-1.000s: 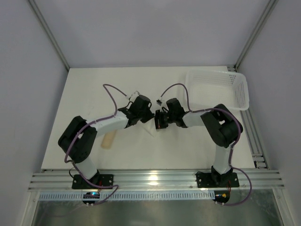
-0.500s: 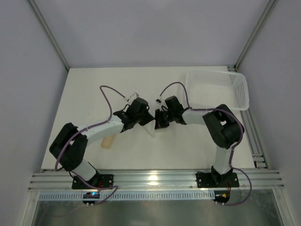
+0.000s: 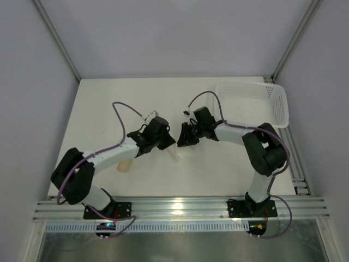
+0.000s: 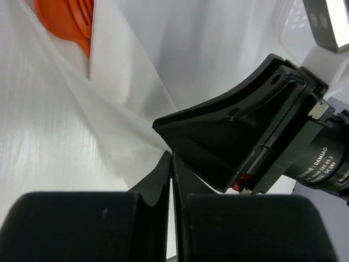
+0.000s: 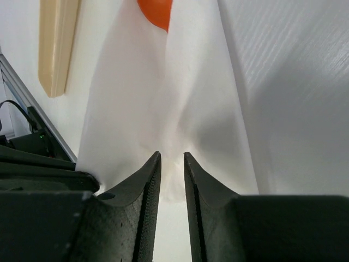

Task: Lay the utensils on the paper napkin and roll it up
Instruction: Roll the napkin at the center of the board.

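Over the white table (image 3: 109, 103) we judge ourselves mid-roll: left gripper (image 4: 170, 164) shut at the paper napkin (image 5: 191, 109), right gripper (image 5: 172, 164) at its three o'clock slightly parted; next calls for pinching the fold.

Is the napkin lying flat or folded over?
Folded over: the paper napkin drapes in creased layers, partly covering an orange utensil.

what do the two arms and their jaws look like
The left arm and right arm share one build: white links between bulky black joint housings, black base plates, and a purple cable looping along each. Their jaws are matte black wedge-shaped plastic. A black motor behind the right arm's jaws carries white DAMIAO lettering.
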Action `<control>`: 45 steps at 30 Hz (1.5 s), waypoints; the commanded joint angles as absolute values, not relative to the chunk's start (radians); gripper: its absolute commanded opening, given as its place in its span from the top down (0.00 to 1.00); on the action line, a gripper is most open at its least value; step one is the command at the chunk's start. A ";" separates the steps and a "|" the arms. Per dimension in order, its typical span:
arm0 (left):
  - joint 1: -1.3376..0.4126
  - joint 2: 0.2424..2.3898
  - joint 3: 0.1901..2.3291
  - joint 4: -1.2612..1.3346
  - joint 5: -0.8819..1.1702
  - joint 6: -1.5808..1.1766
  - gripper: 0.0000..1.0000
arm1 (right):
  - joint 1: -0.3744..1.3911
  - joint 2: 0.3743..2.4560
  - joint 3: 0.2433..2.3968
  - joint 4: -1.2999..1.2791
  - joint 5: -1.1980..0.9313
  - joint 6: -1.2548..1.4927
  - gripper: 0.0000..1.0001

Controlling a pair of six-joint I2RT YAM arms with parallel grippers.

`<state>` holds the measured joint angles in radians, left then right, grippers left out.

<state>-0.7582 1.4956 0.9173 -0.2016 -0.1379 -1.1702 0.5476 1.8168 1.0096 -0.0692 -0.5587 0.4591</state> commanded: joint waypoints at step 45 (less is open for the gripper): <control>-0.762 1.526 1.057 -0.367 -0.067 -1.272 1.00 | 0.592 1.582 0.997 -0.121 -0.520 0.224 0.51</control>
<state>-0.7582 1.5288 1.0302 -0.3603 -0.0696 -1.2583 0.5835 1.5673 0.9520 -0.1650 -0.5014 0.2344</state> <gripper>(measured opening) 0.003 0.493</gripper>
